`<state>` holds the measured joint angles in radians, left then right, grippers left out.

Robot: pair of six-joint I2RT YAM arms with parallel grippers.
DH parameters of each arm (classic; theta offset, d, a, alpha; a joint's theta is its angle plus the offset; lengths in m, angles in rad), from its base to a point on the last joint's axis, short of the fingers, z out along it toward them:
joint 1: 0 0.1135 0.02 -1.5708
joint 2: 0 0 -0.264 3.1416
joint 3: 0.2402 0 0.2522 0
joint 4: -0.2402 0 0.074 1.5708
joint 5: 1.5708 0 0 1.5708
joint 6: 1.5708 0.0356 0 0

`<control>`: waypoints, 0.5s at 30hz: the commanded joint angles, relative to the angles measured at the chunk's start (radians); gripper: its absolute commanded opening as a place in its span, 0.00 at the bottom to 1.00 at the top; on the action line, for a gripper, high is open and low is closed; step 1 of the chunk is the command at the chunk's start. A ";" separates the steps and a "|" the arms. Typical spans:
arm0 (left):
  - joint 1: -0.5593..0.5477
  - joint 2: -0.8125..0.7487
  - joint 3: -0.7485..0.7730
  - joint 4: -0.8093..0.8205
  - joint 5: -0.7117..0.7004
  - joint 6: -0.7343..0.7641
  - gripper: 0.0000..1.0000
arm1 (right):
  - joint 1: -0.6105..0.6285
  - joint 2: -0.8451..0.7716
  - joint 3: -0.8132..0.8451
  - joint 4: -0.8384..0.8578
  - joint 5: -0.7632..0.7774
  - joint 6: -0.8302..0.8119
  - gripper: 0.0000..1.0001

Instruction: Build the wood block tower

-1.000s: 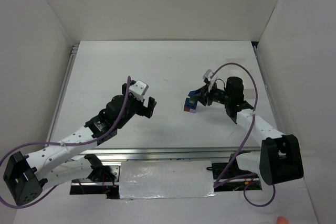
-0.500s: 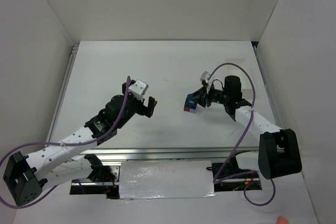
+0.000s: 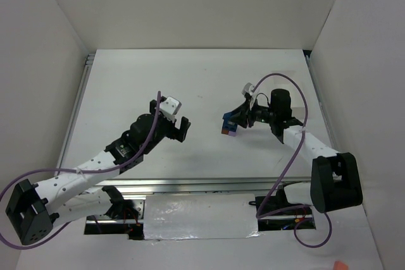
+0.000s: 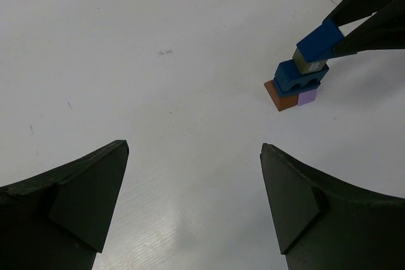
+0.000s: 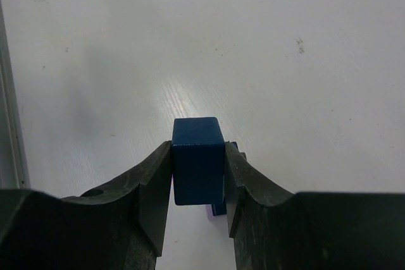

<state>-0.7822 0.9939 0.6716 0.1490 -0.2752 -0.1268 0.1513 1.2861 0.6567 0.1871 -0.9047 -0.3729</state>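
My left gripper (image 4: 193,153) spread wide, empty, well left of wood block tower (image 4: 296,85) standing right of table (image 3: 126,80) centre. My right gripper (image 5: 198,156) pinches blue block (image 4: 319,39), tilted, right over tower's top; this arm nearer.

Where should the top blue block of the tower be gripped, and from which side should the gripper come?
Grip the blue block on its two flat, parallel side faces, as the right gripper does now. Come from the robot's right at the block's height; being the top piece of the tower, its sides are free, and the gripper probably clears the grey block below.
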 commanded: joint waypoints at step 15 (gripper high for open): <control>0.001 0.032 0.039 0.061 0.044 0.026 0.99 | 0.007 0.012 0.030 0.080 0.026 0.154 0.10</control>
<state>-0.7822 1.0138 0.6724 0.1581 -0.2489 -0.1215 0.1608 1.2915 0.6464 0.2848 -0.8883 -0.2176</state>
